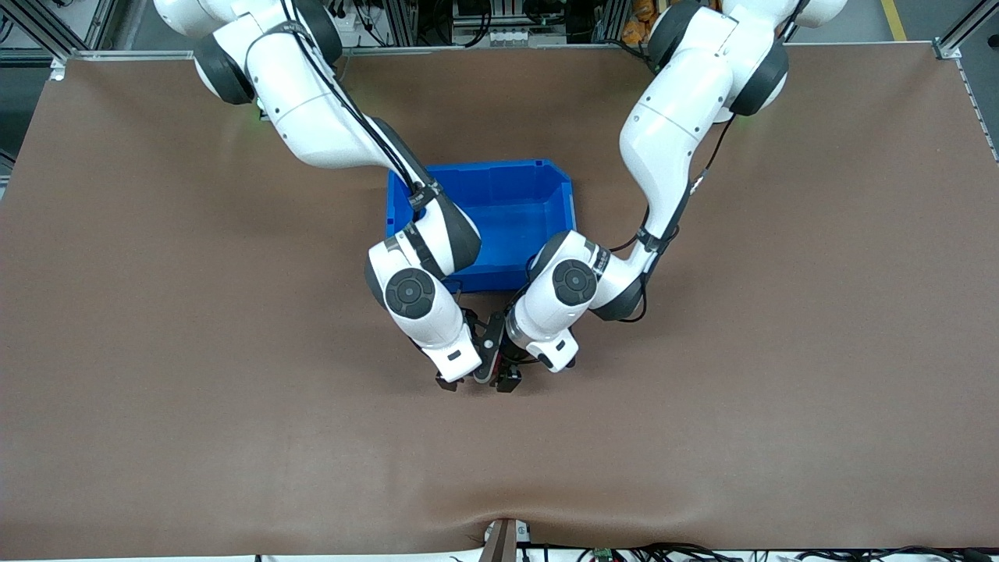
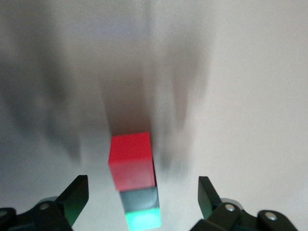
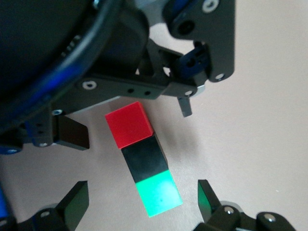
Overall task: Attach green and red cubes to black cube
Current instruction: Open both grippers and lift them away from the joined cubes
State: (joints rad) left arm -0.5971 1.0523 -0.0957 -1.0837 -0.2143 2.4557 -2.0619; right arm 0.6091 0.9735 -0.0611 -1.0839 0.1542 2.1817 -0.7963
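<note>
A red cube (image 3: 129, 123), the black cube (image 3: 146, 161) and a green cube (image 3: 159, 193) lie joined in one straight row on the brown table, with the black one in the middle. My right gripper (image 3: 142, 196) is open over the green end, its fingers (image 3: 76, 202) clear of the cube on both sides. In the left wrist view the red cube (image 2: 130, 159), black cube (image 2: 139, 196) and green cube (image 2: 143, 219) sit between the open fingers (image 2: 77, 195) of my left gripper (image 2: 143, 188), untouched. In the front view both hands cover the row, left gripper (image 1: 506, 375) beside right gripper (image 1: 462, 380).
A blue bin (image 1: 476, 166) stands on the table farther from the front camera than the two hands, partly under the right arm's forearm. Brown tabletop (image 1: 234, 437) spreads out on all sides of the grippers.
</note>
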